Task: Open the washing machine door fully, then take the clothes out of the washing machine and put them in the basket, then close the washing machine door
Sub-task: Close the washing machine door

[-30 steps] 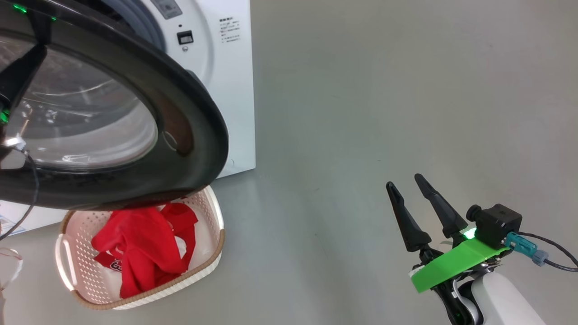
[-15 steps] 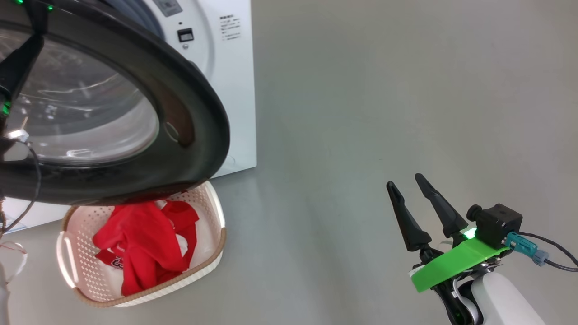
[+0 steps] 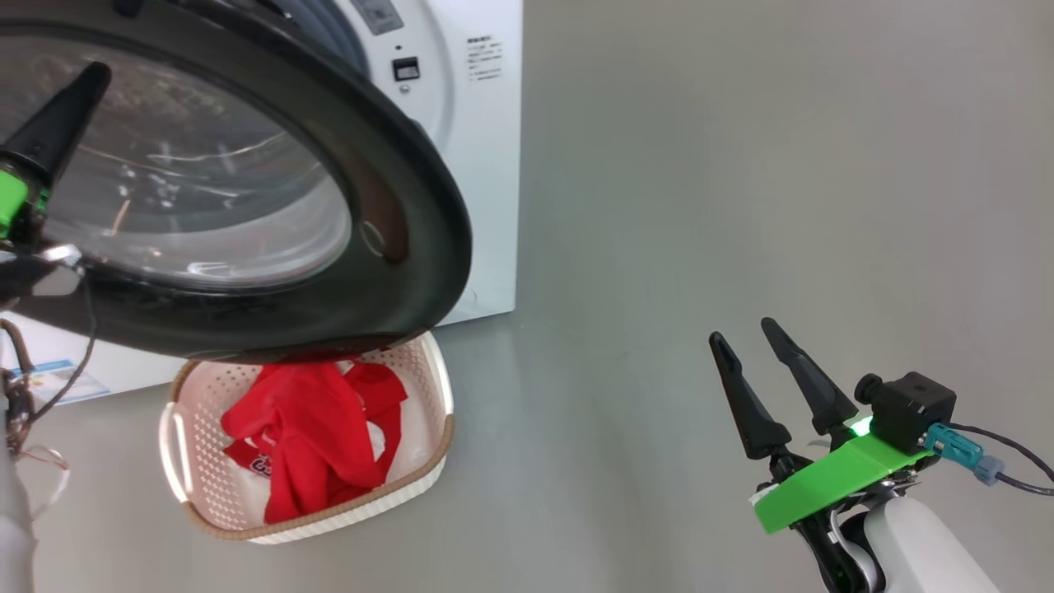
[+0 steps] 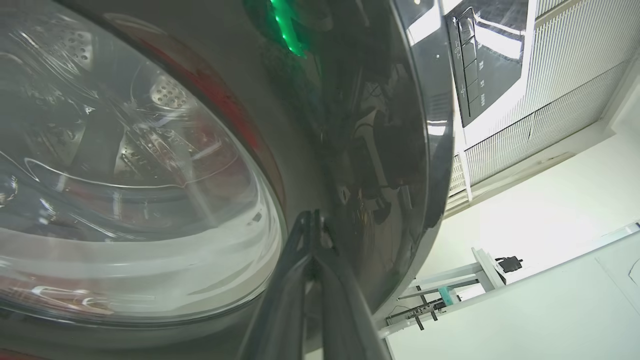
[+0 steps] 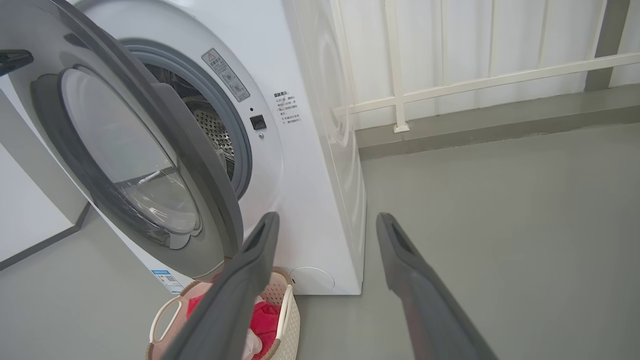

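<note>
Left wrist view: your left tool (image 4: 311, 219), pinched closed, touches the washing machine door (image 4: 370, 125). Head view: your right tool (image 3: 741, 330), spread wide, hangs well right of the basket (image 3: 202, 445).

You're looking at a bare test room set up as a laundry corner. A white front-loading washing machine (image 5: 310, 165) stands on a plain grey floor (image 3: 741, 206). White wall panels (image 5: 450, 40) with a white rail (image 5: 475, 86) fill the upper right of the right wrist view. A white metal stand (image 4: 487, 268) carrying a small dark device (image 4: 509, 263) sits at the lower right of the left wrist view.
</note>
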Motion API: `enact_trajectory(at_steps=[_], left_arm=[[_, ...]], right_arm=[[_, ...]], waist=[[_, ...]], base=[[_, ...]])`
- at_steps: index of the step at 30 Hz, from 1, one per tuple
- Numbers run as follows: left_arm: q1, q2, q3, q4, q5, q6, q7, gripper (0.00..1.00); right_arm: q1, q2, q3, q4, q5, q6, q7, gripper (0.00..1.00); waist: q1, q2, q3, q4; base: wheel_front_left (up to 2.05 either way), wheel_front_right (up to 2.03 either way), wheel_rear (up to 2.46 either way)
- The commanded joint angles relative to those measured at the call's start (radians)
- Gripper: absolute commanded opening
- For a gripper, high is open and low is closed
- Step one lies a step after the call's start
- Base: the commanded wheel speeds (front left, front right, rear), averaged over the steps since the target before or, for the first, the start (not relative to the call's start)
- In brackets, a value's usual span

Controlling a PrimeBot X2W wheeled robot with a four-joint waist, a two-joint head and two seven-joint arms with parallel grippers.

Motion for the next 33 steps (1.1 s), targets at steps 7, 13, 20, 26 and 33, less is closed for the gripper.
enact_trajectory(at_steps=[7, 13, 20, 26, 33], left_arm=[[0.042, 0.051, 0.006, -0.082, 0.043, -0.042, -0.020, 1.00], [0.149, 0.085, -0.007, -0.169, 0.122, -0.092, -0.087, 1.00], [0.302, 0.101, 0.003, -0.258, 0.240, -0.128, -0.236, 1.00], [0.439, 0.088, -0.014, -0.305, 0.362, -0.152, -0.398, 1.00], [0.562, 0.062, -0.018, -0.323, 0.458, -0.159, -0.558, 1.00]], right_arm=[[-0.009, -0.010, 0.009, -0.019, -0.003, 0.002, -0.005, 1.00], [-0.003, -0.011, 0.003, -0.020, -0.003, 0.002, -0.005, 1.00], [0.005, -0.013, -0.008, -0.022, -0.003, 0.002, -0.005, 1.00], [0.007, -0.018, -0.015, -0.026, -0.004, 0.002, -0.005, 1.00], [0.006, -0.025, -0.014, -0.030, -0.005, 0.002, -0.005, 1.00]], waist=[[0.0000, -0.0001, -0.016, 0.058], [0.0000, -0.0001, -0.024, 0.082], [0.0000, -0.0001, -0.031, 0.100], [0.0000, -0.0001, -0.028, 0.114], [0.0000, -0.0001, -0.026, 0.122]], base=[[0.00, 0.00, 0.00], [0.00, 0.00, 0.00], [0.00, 0.00, 0.00], [0.00, 0.00, 0.00], [0.00, 0.00, 0.00]])
